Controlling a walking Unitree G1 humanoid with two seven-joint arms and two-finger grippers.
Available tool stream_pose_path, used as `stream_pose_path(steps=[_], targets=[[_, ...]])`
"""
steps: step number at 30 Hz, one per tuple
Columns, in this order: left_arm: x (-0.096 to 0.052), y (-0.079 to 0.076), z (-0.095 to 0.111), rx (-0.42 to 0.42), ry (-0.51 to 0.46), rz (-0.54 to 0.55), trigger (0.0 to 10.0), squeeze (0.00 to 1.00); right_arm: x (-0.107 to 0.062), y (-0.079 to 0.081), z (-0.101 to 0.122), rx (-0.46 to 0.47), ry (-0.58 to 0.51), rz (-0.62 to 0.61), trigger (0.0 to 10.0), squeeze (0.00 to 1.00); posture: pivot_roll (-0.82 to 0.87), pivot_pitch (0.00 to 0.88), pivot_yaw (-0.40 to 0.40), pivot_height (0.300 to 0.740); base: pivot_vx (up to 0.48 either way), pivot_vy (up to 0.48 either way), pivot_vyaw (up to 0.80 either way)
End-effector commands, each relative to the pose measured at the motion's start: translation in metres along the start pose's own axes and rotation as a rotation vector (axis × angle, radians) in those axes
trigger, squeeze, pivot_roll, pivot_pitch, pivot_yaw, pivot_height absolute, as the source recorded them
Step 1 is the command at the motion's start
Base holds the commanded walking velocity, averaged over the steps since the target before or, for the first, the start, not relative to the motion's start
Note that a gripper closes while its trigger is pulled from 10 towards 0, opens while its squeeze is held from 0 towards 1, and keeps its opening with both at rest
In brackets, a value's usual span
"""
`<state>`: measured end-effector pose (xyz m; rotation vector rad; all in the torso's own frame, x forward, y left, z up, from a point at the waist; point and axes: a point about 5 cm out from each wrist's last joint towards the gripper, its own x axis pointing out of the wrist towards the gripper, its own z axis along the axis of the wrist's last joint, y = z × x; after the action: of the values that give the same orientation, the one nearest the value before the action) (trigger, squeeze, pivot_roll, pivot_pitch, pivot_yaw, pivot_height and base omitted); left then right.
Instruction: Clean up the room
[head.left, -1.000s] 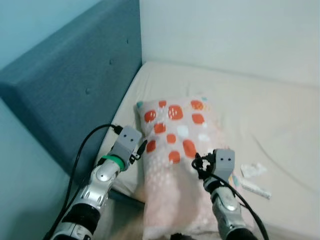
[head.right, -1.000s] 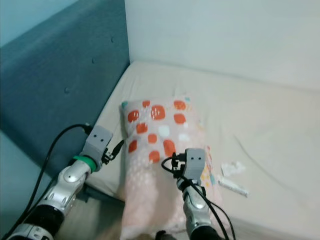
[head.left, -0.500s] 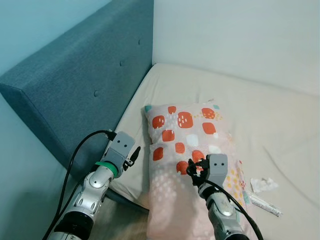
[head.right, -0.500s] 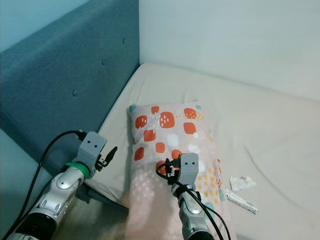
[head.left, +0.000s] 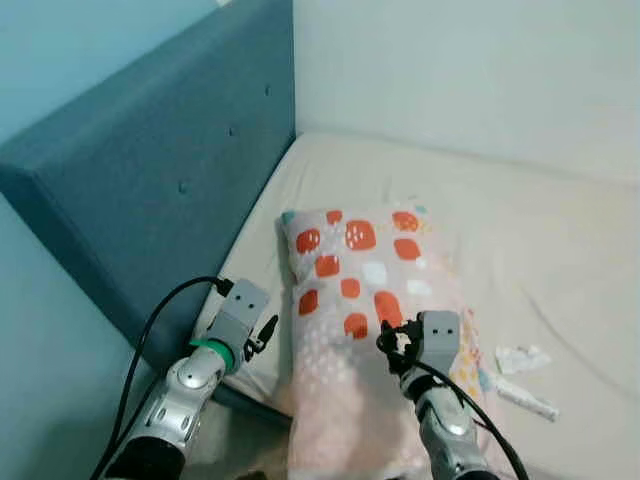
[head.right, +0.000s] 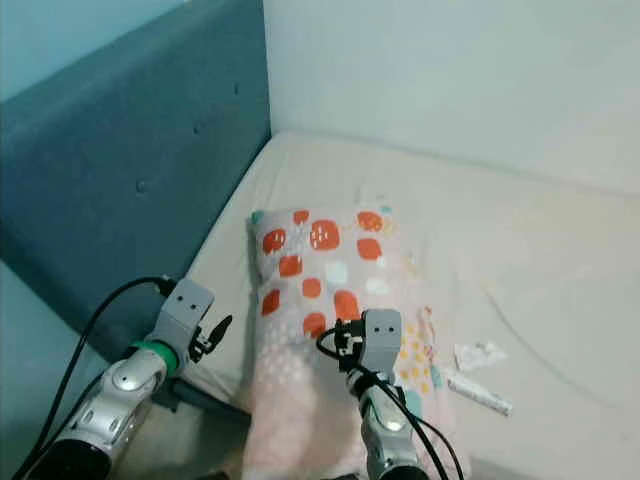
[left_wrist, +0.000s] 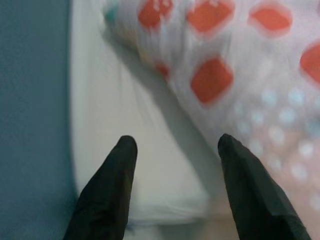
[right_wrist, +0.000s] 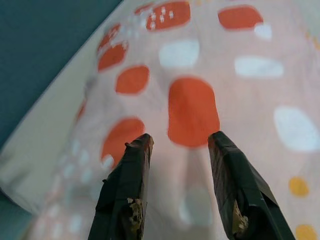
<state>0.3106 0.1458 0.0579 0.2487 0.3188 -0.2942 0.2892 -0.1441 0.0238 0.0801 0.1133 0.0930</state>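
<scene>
A pink pillow (head.left: 360, 300) with orange and white patches lies on the cream mattress (head.left: 520, 230) near the blue headboard (head.left: 150, 170), its near end hanging over the mattress edge. My left gripper (left_wrist: 172, 145) is open beside the pillow's left side, over the mattress edge, touching nothing. My right gripper (right_wrist: 177, 147) is open just above the pillow's patterned top, with nothing between its fingers. In the head views the left wrist (head.left: 238, 318) is left of the pillow and the right wrist (head.left: 430, 345) sits over its near half.
A crumpled white wrapper (head.left: 522, 357) and a small white tube (head.left: 527, 398) lie on the mattress right of the pillow. A pale wall (head.left: 470, 70) backs the bed. The far part of the mattress is bare.
The camera has shifted a little. Both arms have drawn back slightly toward me; the pillow lies where it was, and both grippers stay open.
</scene>
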Motion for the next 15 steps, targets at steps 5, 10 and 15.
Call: stream_pose_path(steps=[5,10,15], targets=[[-0.002,-0.004,0.012,-0.218,0.062,-0.109,10.0,0.0,0.002,-0.015,0.01,-0.22,-0.024,-0.061,10.0,0.0,0.08,0.074,0.084,0.605,0.0,0.0,0.0],[-0.003,-0.008,0.028,-0.3,0.043,-0.251,10.0,0.0,0.005,-0.039,0.03,-0.373,-0.097,-0.196,10.0,0.0,0.07,0.078,0.092,0.585,0.0,0.0,0.0],[-0.006,-0.003,0.041,-0.411,0.027,-0.33,10.0,0.89,0.003,-0.058,0.056,-0.467,-0.222,-0.265,10.0,0.0,0.07,0.08,0.098,0.57,0.0,0.0,0.0]])
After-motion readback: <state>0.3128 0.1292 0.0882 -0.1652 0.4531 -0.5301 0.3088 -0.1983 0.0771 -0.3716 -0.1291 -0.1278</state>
